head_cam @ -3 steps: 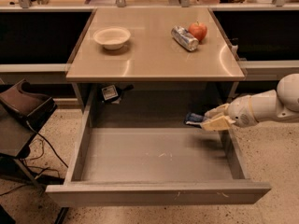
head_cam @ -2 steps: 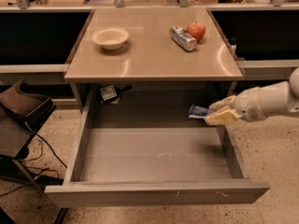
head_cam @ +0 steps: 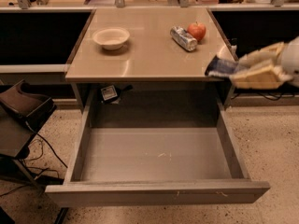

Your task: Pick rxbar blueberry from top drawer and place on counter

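Finding: the tool, a pale two-finger gripper on a white arm entering from the right edge of the frame, now stands at the right front corner of the smooth glossy beige surface. A second ago it was lower, inside the right side of the wide shallow grey drawer. It has risen out of the drawer to well above the level of the surface's edge.

Load: the tool's two fingers are closed on the small flat snack bar in a dark blue wrapper with white print. The bar juts left from the fingers, roughly level, and its free end overlaps the corner of the surface in the frame. Whether it is already above the surface or just beside the edge cannot be told.

Drawer: pulled fully open, with a small black object with a white label at its back left.

Surface: a cream round bowl sits at upper left. A silver cylindrical can lies on its side with a red apple touching or just beside it at upper right. Both groups are well apart from the bar.

Assessment: extraction appears complete, so placing remains. The bar needs to go leftward over the bare front area and be set down before release. Letting go at the corner risks a drop back into the drawer or onto the floor.
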You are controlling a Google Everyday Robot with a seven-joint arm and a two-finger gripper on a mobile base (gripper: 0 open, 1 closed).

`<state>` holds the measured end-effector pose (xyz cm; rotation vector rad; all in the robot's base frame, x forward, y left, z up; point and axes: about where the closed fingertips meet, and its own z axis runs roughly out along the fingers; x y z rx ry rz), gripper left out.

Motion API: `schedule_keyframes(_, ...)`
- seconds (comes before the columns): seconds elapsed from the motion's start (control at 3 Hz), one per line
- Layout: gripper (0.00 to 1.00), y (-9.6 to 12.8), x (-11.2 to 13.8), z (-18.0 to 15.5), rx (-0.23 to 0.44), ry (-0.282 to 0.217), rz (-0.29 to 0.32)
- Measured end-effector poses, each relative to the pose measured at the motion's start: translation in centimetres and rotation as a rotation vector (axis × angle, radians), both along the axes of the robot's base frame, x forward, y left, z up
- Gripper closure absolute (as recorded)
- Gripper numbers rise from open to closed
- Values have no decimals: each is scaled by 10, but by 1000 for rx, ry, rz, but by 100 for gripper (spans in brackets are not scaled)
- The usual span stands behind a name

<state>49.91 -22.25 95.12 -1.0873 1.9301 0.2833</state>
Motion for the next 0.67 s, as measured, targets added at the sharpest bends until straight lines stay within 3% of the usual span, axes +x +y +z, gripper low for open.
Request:
schedule_keyframes(0.33,100,4,-2,33,-10,-49,-6)
schedule_keyframes(0.67,100,4,-2,32,-10,-48,-6)
